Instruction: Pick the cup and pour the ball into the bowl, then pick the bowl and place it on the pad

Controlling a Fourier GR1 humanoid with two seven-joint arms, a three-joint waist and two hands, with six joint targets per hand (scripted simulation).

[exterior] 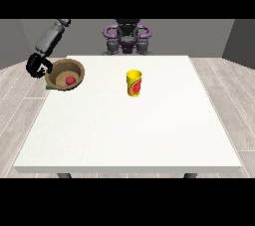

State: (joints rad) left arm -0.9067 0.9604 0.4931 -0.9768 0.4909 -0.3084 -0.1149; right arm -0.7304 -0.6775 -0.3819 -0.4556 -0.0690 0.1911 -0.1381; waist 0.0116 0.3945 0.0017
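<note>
One robot hand [36, 64] is showing in the front view, at the view's left, reaching down from a grey arm [51, 37] over the far left corner of the white worktop [129, 130]. Its black fingers are curling around the left rim of the brown bowl [56, 79], gripping it. The bowl is sitting tilted, its opening facing toward the camera and to the right, and the red ball [70, 79] is lying inside it. A sliver of the green pad [49, 86] is peeking out from under the bowl's near left edge, right at the worktop's left border; whether the bowl is resting on the pad or hanging just above it cannot be told. The yellow cup [134, 83], marked with red, is standing upright near the middle of the worktop, well apart from the bowl and to its right. The robot's torso [127, 38] is sitting behind the far edge. The other robot hand is not appearing anywhere in this view.
</note>
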